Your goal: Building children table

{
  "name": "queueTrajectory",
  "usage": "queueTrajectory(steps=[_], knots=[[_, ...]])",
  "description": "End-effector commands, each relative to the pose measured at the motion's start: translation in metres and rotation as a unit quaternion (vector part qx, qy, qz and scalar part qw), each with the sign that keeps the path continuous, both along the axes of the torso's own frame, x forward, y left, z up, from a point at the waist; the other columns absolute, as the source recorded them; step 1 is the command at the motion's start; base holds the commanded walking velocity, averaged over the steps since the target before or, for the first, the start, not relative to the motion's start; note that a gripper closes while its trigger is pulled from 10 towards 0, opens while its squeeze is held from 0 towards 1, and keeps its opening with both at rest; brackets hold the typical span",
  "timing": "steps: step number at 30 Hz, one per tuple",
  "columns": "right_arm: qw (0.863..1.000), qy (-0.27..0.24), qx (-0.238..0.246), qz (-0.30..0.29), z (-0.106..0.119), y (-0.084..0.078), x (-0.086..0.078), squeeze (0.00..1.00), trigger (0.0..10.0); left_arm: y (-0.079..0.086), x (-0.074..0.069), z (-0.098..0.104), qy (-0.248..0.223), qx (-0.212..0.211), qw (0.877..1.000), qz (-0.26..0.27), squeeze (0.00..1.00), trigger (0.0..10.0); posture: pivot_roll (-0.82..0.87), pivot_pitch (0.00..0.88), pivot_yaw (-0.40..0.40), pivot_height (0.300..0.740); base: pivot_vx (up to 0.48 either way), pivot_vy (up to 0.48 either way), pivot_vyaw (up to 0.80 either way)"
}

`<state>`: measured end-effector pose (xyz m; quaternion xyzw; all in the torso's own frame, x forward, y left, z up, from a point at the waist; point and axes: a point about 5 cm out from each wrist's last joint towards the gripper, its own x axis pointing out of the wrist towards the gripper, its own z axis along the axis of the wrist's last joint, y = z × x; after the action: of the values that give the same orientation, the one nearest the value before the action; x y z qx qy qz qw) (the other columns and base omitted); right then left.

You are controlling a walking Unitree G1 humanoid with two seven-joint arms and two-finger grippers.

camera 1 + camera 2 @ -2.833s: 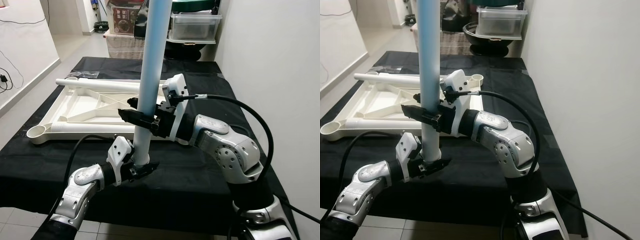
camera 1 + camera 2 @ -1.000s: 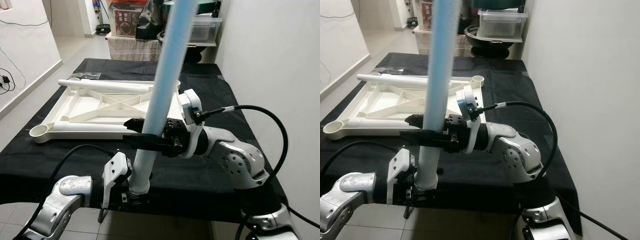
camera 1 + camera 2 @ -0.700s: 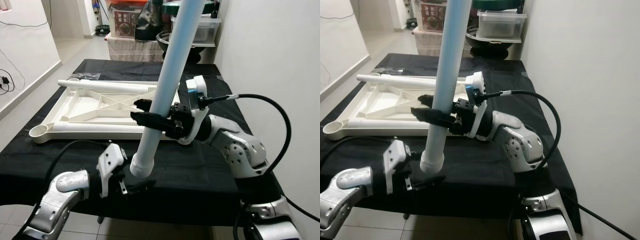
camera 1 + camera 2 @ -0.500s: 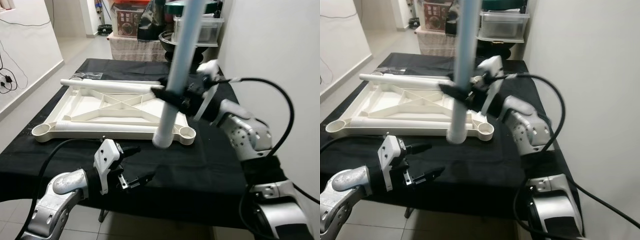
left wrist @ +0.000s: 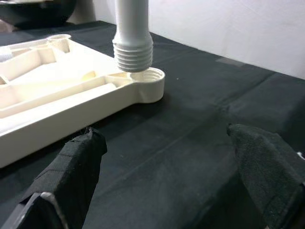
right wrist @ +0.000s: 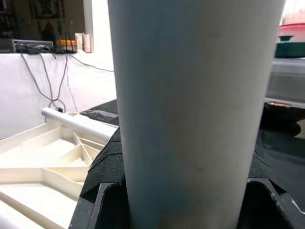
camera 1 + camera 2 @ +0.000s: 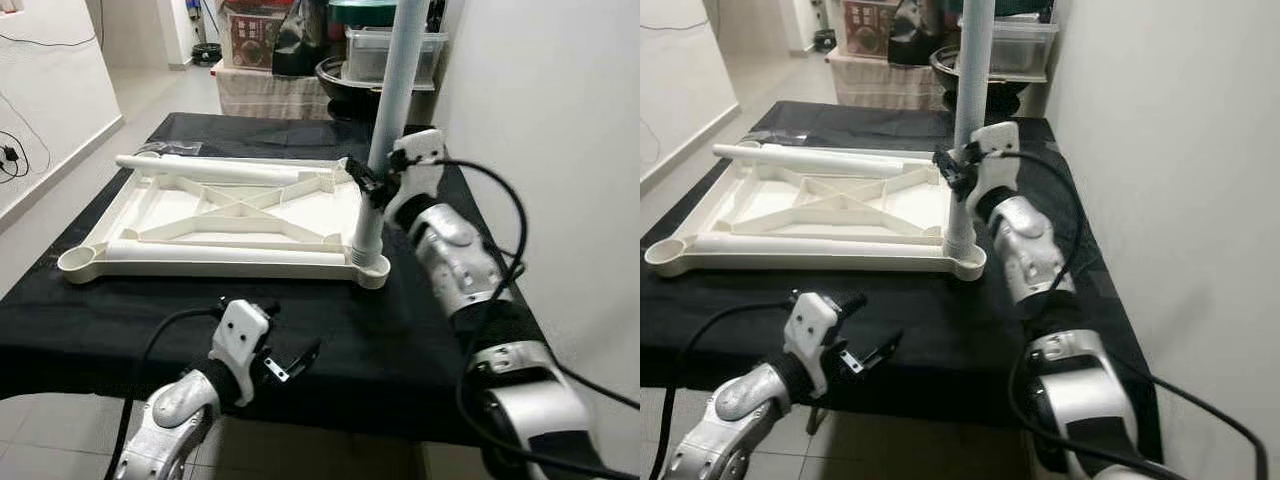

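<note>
the right gripper is clamped round the leg, about a third of the way up, holding it upright. the leg's threaded end sits right at the mouth of the socket on the near right corner of the tabletop; it looks barely entered, threads showing above the rim. the tabletop lies underside up on the black cloth. the left gripper hangs low by the cloth's front edge, fingers spread wide, holding nothing. a 2nd leg lies along the far edge of the tabletop, loose as far as i can tell. so, by my reckoning, it's early: 1 leg is lined up and wants screwing down, and the other sockets look empty.
</note>
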<state>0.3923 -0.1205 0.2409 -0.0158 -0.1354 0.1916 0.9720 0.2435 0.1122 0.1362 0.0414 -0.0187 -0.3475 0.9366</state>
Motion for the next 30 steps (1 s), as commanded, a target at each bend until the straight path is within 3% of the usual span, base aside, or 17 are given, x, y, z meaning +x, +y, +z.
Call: queueTrajectory(steps=[1, 8, 11, 18, 30], knots=[[0.999, -0.042, -0.014, -0.014, -0.008, 0.004, -0.004, 0.0, 0.0, -0.003, -0.001, -0.003, -0.001, 0.011, 1.0, 0.004, 0.0, 10.0, 0.06, 0.0, -0.075, 0.74, 0.0, 0.0, 0.0], [0.991, -0.115, -0.074, 0.004, -0.021, 0.017, -0.017, 0.0, 0.0, 0.0, 0.001, -0.002, -0.011, 0.015, 1.0, 0.018, 0.0, 10.0, 0.07, 0.0, -0.072, 0.74, 0.0, 0.0, 0.0], [0.983, -0.14, -0.115, -0.003, -0.028, 0.017, -0.021, 0.0, 0.0, 0.002, 0.001, -0.002, -0.011, 0.013, 1.0, 0.026, 0.0, 10.0, 0.07, 0.0, -0.07, 0.74, 0.0, 0.0, 0.0], [0.968, -0.192, -0.156, -0.045, -0.035, 0.008, -0.027, 0.0, 0.0, 0.0, 0.001, -0.001, -0.013, 0.007, 0.999, 0.031, 0.0, 10.0, 0.07, 0.0, -0.067, 0.74, 0.0, 0.0, 0.0], [0.975, -0.158, -0.155, -0.031, -0.059, 0.011, -0.029, 0.0, 0.0, -0.002, 0.002, -0.003, -0.013, 0.008, 0.999, 0.029, 0.0, 10.0, 0.07, 0.0, -0.065, 0.74, 0.0, 0.0, 0.0]])
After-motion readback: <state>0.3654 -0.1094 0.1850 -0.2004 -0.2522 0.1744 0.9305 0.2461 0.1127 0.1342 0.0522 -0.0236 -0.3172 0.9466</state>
